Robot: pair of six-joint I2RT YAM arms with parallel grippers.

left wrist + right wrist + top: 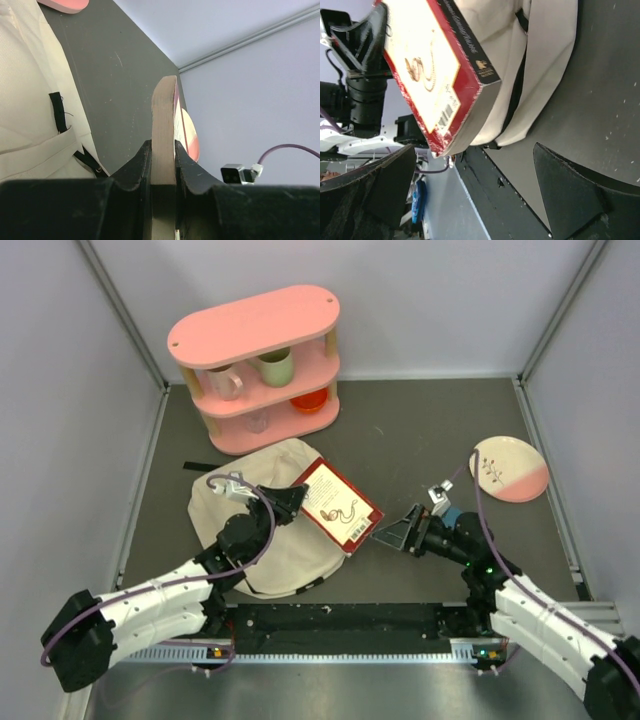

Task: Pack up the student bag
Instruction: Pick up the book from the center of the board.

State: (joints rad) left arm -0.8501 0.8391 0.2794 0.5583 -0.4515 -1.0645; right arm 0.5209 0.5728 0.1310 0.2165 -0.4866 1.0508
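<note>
the left gripper is pinching a red-and-cream book by its edge over the student bag, which is lying flat near the pink shelf. the right gripper is gaping wide open just beside the book.

The right pincer gapes before a red book overlapping the student bag.

pink shelf: far side | green cup: inside shelf | plate: right side
</note>
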